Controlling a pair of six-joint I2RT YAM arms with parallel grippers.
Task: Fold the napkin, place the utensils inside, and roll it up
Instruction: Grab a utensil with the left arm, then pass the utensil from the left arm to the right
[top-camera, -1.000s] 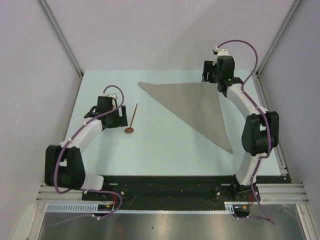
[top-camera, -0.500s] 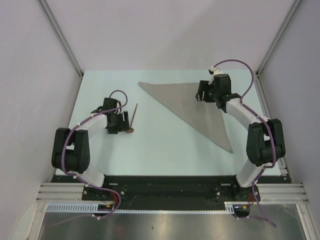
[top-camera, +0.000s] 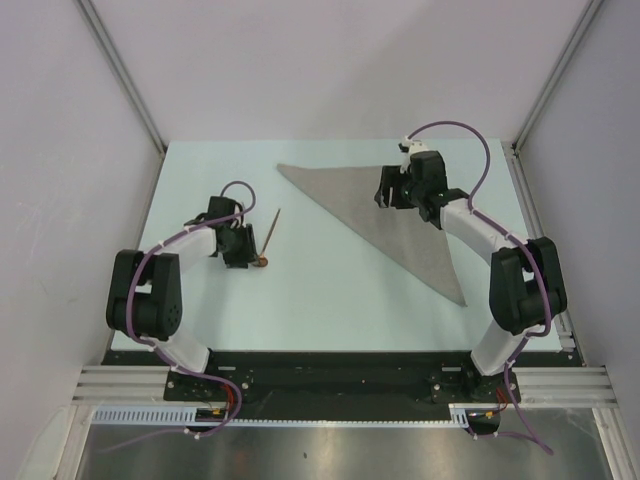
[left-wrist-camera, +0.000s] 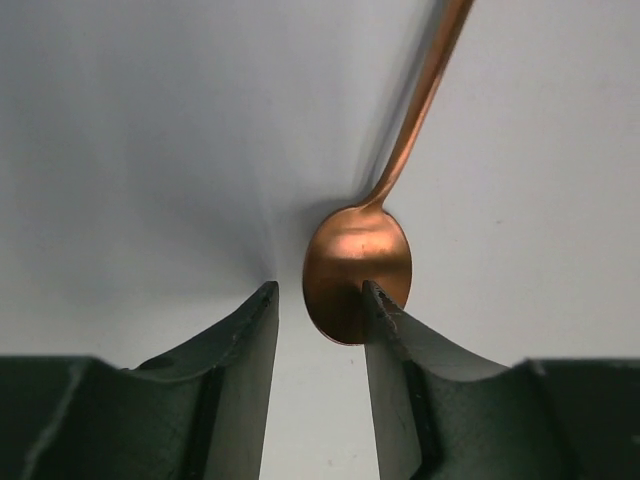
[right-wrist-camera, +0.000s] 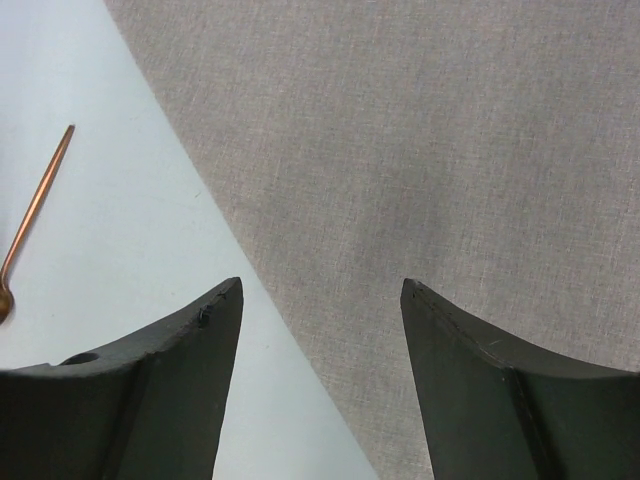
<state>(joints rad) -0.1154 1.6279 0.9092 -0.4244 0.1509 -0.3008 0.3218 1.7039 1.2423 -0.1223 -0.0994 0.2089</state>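
My left arm lies low, elbow folded back by its base, forearm reaching rightward over the table (top-camera: 330, 300); the left gripper (left-wrist-camera: 320, 290) is down at the spoon (left-wrist-camera: 355, 265), jaws partly apart, the right fingertip overlapping the rim of the bowl, the left one clear of it, nothing clamped. The spoon lies flat, handle pointing away from me, well left of the napkin (top-camera: 395, 232), which is folded into a triangle. My right arm arches forward; the right gripper (right-wrist-camera: 322, 290) hangs over the cloth's slanting left edge, jaws wide, holding nothing.
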